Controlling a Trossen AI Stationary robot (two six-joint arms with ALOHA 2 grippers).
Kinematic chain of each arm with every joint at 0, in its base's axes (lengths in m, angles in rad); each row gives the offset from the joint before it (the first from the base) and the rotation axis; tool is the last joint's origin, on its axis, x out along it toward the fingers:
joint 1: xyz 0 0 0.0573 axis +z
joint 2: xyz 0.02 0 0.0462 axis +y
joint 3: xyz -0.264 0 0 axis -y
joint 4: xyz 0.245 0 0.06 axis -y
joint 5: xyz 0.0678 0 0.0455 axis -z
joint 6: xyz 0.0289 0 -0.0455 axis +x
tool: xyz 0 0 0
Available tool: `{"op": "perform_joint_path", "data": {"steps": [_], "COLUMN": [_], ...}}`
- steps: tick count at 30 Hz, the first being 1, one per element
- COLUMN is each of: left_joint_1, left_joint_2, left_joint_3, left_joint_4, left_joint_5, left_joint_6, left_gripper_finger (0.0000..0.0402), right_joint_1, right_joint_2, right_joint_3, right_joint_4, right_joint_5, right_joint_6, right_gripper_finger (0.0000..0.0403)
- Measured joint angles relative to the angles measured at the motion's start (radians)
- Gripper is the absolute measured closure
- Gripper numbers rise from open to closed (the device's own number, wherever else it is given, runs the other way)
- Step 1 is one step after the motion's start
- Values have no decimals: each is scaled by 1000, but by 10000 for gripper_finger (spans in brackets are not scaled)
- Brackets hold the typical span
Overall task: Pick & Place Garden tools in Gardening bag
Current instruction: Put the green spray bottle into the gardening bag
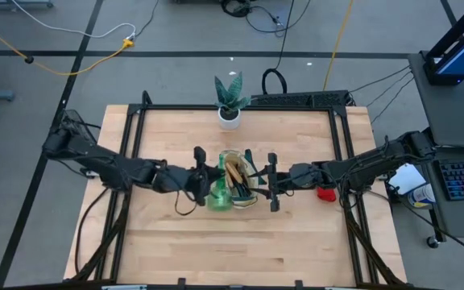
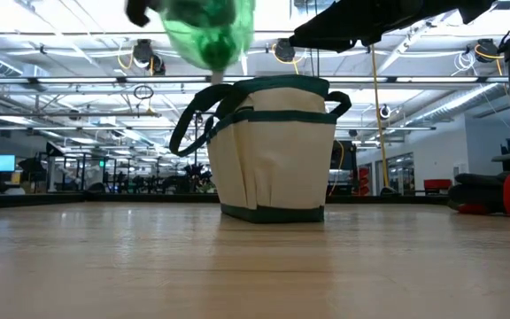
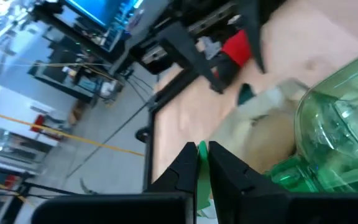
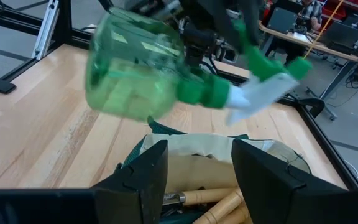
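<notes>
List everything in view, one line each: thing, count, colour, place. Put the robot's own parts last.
bag: one, beige with green trim, mid-table, upright.
spray bottle: one, green, lifted over the bag's left rim, tilted.
wooden-handled tools: several, exact count unclear, pale handles, inside the bag.
red item: one, red, on the table right of the bag, under the right arm.
plant: one, green in a white pot, far edge of the table.
table: one, pale wood, black frame.
left gripper: one, dark, left of the bag, jaws shut on the spray bottle's trigger end.
right gripper: one, dark, at the bag's right rim, jaws open, holding nothing.
</notes>
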Motion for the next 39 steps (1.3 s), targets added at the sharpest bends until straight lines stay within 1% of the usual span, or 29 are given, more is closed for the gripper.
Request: {"op": "perform_joint_path", "data": {"steps": [7,11,23,31,39], "left_joint_1": [73,110,171,176,170], "left_joint_2": [77,115,184,229,258], "left_joint_3": [0,0,0,0,0], "left_joint_4": [210,269,297,291,281], "left_joint_5": [-1,0,-2,-3,-26], "left_joint_6": [83,91,66,69,51], "left_gripper_finger": [382,382,382,382,382], "right_joint_1": [0,0,0,0,0], "right_joint_2": [0,0,0,0,-1], "right_joint_3": [0,0,0,0,0], "right_joint_4": [0,-5,-8,-11,-25], "right_joint_5": [0,1,4,5,5], "right_joint_6": [0,-3,-11,-33,-33], "right_gripper_finger": [232,232,232,232,232]}}
